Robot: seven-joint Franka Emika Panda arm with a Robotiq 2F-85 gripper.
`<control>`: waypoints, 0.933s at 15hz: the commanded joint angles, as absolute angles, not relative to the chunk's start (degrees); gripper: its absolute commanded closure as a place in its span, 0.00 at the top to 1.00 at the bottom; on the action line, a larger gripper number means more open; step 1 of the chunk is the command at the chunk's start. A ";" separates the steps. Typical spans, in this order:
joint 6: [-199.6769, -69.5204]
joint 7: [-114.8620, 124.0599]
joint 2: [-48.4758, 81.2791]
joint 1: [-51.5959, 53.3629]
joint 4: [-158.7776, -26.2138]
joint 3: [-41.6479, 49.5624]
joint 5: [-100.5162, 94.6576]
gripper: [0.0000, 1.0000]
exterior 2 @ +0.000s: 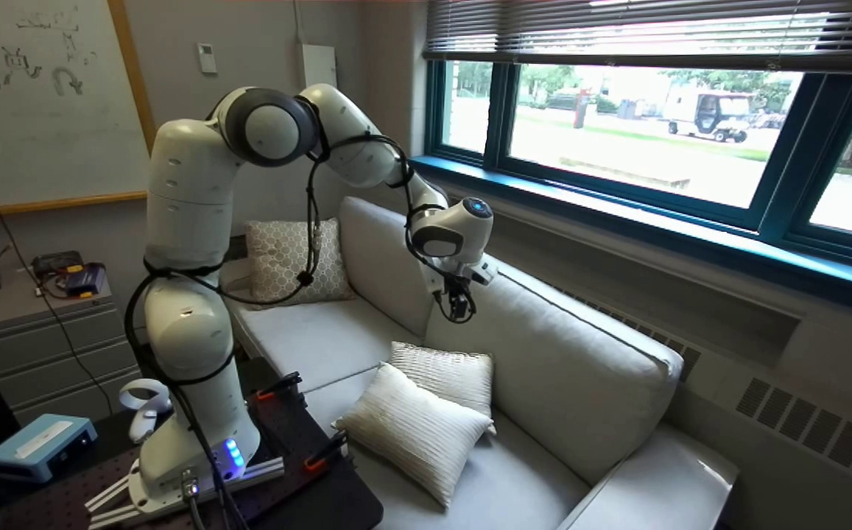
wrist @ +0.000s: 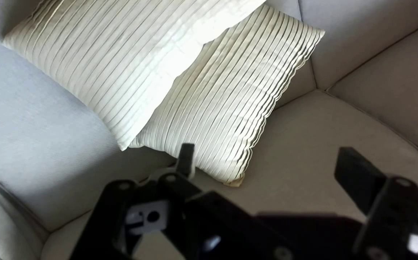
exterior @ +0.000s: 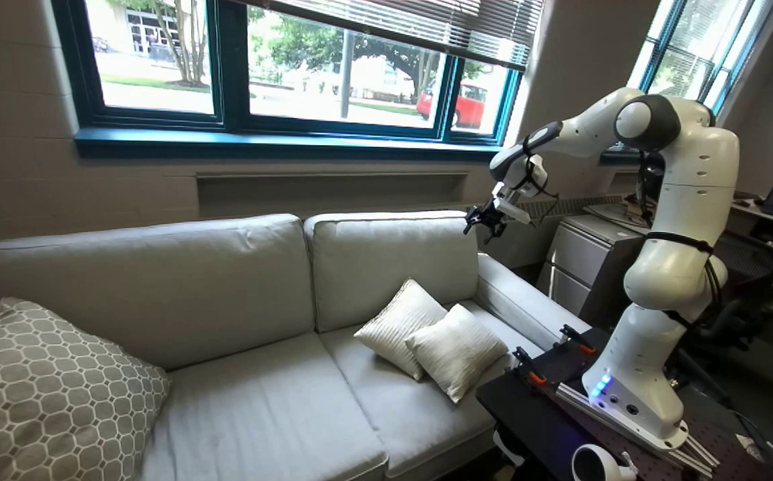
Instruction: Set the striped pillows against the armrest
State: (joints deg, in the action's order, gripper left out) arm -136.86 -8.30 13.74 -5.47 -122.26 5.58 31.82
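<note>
Both exterior views — pale sofa [exterior: 226,294] below blue-framed window [exterior: 227,73]; striped pillows [exterior: 454,351] overlapping on seat [exterior: 279,401], one nearer its front edge, apart from armrest [exterior: 526,297] — hand [wrist: 268,159] spread above, angled down.

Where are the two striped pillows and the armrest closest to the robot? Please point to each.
Front striped pillow [exterior: 456,352], in an exterior view: middle of its face.
Back striped pillow [wrist: 227,97], in the wrist view: middle of its uncovered part.
Armrest [exterior 2: 665,478], in an exterior view: its top surface.

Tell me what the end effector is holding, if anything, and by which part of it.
Nothing is held: the end effector stands open, clear of both striped pillows, which lie on the sofa.
</note>
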 commanded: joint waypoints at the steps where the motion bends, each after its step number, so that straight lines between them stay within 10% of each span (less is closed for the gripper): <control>1: -135.90 -8.92 21.78 -7.70 -116.77 2.96 34.19 1.00; 14: -128.72 5.30 46.65 -3.91 -100.33 0.89 17.31 1.00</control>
